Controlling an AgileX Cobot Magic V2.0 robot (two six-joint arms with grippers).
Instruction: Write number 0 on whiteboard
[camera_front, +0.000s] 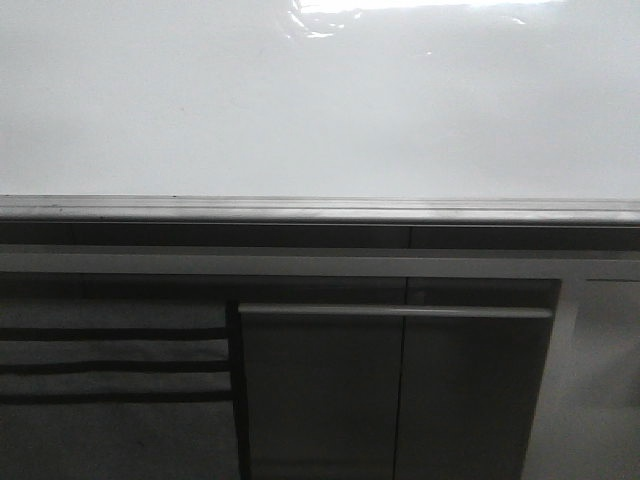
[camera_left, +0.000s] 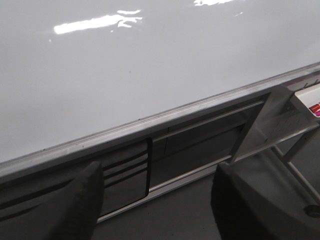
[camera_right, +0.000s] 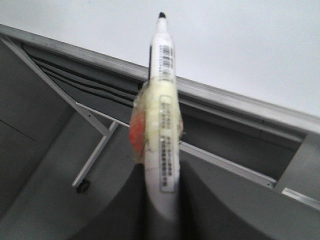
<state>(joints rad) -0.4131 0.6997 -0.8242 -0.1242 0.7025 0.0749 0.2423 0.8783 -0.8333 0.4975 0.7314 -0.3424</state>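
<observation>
Front view showing whiteboard (camera_front: 320, 100) filling upper half, glare up top, grey rim along its lower edge, dark cabinet (camera_front: 320, 390) below. No number 0 showing anywhere on board in any view, so writing apparently not begun yet. Looking like approach step: getting pen to board.

Right wrist view showing marker (camera_right: 162, 100) w/ cap off, black tip pointing at board, tip looking apart from surface but gap hard to judge. Right gripper (camera_right: 162, 200) clenching marker barrel, yellowish & orange tape wrapped round it near the grip.

Next move prob. calling for pushing tip onto white area above rim w/ light pressure, then tracing closed loop.

Left gripper (camera_left: 157, 200) hanging w/ fingers (camera_left: 85, 200) spread wide, holding nothing, angled toward board's lower rim & cabinet. Neither arm appearing in front view.
</observation>
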